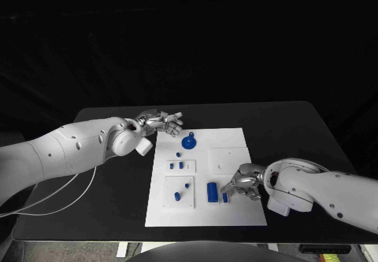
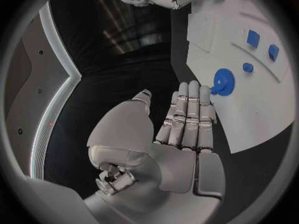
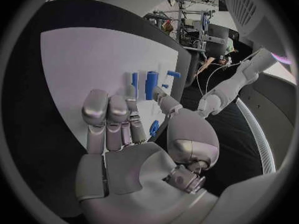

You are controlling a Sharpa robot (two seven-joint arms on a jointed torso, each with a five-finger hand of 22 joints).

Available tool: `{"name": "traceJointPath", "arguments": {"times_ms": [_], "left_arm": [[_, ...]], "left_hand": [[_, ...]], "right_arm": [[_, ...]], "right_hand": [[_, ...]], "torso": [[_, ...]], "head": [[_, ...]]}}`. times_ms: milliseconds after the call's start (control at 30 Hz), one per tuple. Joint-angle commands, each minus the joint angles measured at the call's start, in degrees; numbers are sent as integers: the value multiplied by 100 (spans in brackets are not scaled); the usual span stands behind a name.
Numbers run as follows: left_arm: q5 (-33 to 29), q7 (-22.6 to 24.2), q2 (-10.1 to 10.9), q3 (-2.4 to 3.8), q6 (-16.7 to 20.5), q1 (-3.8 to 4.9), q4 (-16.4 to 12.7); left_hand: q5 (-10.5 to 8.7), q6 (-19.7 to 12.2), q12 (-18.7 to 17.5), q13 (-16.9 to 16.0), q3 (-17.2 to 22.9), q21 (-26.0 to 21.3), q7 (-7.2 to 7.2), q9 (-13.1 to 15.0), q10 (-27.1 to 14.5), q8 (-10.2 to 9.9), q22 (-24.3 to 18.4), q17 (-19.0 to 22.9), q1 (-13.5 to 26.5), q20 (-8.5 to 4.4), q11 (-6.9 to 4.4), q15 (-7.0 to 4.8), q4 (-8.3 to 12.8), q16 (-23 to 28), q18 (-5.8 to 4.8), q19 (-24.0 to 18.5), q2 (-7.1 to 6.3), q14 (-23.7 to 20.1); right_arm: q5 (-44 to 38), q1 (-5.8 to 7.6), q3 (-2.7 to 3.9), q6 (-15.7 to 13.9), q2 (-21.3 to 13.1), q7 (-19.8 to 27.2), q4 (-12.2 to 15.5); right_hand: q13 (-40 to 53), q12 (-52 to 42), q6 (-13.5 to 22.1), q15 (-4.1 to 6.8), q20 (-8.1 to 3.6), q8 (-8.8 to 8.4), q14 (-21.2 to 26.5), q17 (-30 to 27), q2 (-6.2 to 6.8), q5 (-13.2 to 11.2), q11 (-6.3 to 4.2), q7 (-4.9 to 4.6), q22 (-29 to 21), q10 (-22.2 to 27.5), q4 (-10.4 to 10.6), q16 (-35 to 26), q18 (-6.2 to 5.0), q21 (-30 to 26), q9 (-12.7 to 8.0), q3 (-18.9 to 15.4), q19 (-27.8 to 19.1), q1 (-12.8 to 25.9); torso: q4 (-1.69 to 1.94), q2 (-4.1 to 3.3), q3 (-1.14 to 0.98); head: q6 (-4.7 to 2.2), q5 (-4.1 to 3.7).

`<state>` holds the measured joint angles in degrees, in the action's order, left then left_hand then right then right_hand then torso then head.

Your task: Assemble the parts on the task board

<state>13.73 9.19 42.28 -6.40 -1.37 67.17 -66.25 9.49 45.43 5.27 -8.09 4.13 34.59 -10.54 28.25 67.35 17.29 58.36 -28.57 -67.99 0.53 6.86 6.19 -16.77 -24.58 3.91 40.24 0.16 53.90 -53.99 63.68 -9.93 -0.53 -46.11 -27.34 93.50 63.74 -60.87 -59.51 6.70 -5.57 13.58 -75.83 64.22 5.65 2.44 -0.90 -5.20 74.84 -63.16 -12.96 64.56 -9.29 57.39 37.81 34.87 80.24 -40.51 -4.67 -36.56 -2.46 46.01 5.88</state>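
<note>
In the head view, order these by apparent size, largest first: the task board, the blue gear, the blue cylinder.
1. task board
2. blue gear
3. blue cylinder; close to the gear, so this ranking is unsure.

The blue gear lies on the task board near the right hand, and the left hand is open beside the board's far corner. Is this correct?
Not quite. In the head view the blue gear lies on the task board near the left hand, not the right hand. The left hand is indeed open beside the far corner.
</note>
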Motion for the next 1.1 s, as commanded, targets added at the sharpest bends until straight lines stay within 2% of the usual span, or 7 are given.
{"name": "traceJointPath", "arguments": {"times_ms": [33, 333, 500, 600, 900, 1000, 1100], "left_arm": [[-14, 26, -6, 3, -95, 3, -5], [-7, 22, -1, 2, -90, 3, -7], [-6, 21, 5, 2, -87, 3, -11], [12, 26, 6, 2, -87, 3, -16], [12, 55, -1, 2, -59, 3, -20], [11, 110, -2, 2, 1, 3, -17], [6, 203, -10, 3, 107, 3, -7]], "left_hand": [[-26, -53, 26, 7, 28, -20, 7, -9, -1, 22, 9, -5, 68, 0, 8, 13, 3, 29, 111, 42, -8, 40], [-26, -53, 27, 7, 30, -21, 7, -9, 0, 23, 10, -6, 66, 0, 7, 13, 4, 30, 112, 43, -8, 40], [-26, -53, 27, 7, 32, -22, 7, -10, 1, 23, 11, -7, 63, 0, 7, 12, 4, 30, 112, 43, -9, 41], [-26, -53, 28, 7, 33, -22, 7, -10, 2, 23, 12, -7, 62, 0, 7, 12, 5, 30, 112, 43, -10, 41], [-27, -53, 28, 7, 35, -24, 7, -11, 2, 24, 14, -8, 59, 0, 6, 12, 4, 31, 112, 44, -11, 42], [-27, -54, 29, 7, 36, -24, 7, -11, 3, 24, 15, -9, 58, 0, 6, 12, 4, 31, 112, 44, -10, 42], [-25, -53, 32, 6, 41, -25, 7, -12, 8, 25, 17, -11, 49, -1, 4, 11, 7, 30, 113, 46, -8, 46]], "right_arm": [[-51, 3, 4, 26, -3, 73, 17], [-258, 9, 5, 100, -84, 80, 29], [-281, 9, 5, 279, -151, 53, 52], [-307, 8, 3, 314, -170, 41, 45], [-411, 7, 1, 43, -208, 200, -165], [-311, 7, 2, -41, -216, 659, -252], [127, 9, 5, -335, -202, 1313, -425]], "right_hand": [[8, 11, -23, 44, -38, -9, 4, -8, -55, 40, -26, 4, -7, -23, -4, -16, -571, -11, 0, -11, -13, -4], [10, 14, -26, 43, -43, -13, 2, -9, -25, 41, -26, 3, -9, -27, -37, -17, -571, -11, -4, -5, -9, -61], [17, 18, -39, 41, -49, -17, -5, -12, 64, 50, -25, 2, -11, -37, -248, -17, -571, -8, -14, 26, 0, -338], [18, 21, -40, 39, -44, -20, -7, -14, 75, 50, -22, 1, -14, -39, -276, -17, -571, -9, -19, 20, 2, -379], [16, 32, -30, 31, -25, -34, -8, -20, 32, 55, -14, -8, -24, -38, -210, -24, -571, -19, -31, 0, 3, -342], [17, 34, -24, 31, -24, -38, -7, -21, 44, 53, -12, -10, -26, -36, -204, -26, -571, -22, -34, -2, 1, -340], [17, 45, 12, 26, -27, -60, 2, -30, 51, 58, -4, -20, -37, -21, -197, -42, -571, -42, -43, 23, -12, -386]], "torso": [[-1, -1, 2], [-1, -2, 4], [2, -1, 2], [-3, -1, 3], [-1, 0, 4], [2, 2, 6], [-1, 6, 8]], "head": [[2, 1], [-3, 5], [-4, 11], [-2, 11], [-23, -2], [-42, -7], [-98, -8]]}}
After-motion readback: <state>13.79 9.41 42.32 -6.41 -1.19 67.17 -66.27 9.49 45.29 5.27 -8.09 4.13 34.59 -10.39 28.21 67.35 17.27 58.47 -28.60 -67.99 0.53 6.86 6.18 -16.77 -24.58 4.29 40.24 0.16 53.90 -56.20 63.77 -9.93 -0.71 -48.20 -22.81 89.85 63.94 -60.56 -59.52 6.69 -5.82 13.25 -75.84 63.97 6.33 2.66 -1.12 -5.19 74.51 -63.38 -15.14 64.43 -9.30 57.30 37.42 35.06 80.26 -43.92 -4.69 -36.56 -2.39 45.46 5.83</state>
